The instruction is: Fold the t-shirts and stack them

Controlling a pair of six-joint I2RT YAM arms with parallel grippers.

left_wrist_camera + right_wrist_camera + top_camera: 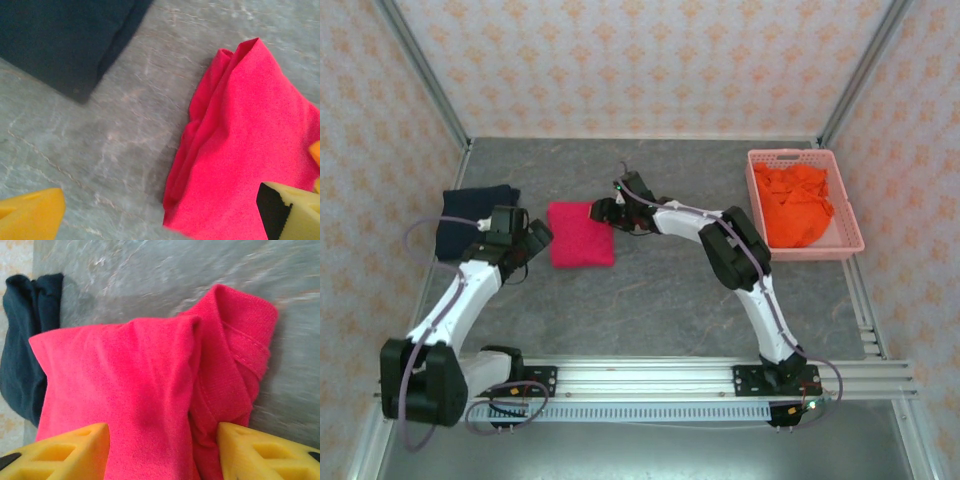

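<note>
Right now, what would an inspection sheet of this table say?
Surface: grey marbled tabletop, flat.
Job's things: folded crimson-pink cloth t-shirt mid-table; folded dark navy cloth t-shirt apart, to its left; crumpled bright orange cloth t-shirt inside pale pink plastic lattice basket.
Clutter: nothing seen.
Grippers: left gripper open at the crimson-pink t-shirt's edge; right gripper open, fingers straddling it.
Cables: lilac cable looping at far left.
Surroundings: floral-patterned wall panels; metal rail along near edge.

Crimson-pink shirt [245, 150] lies apart from navy shirt [60, 40].
</note>
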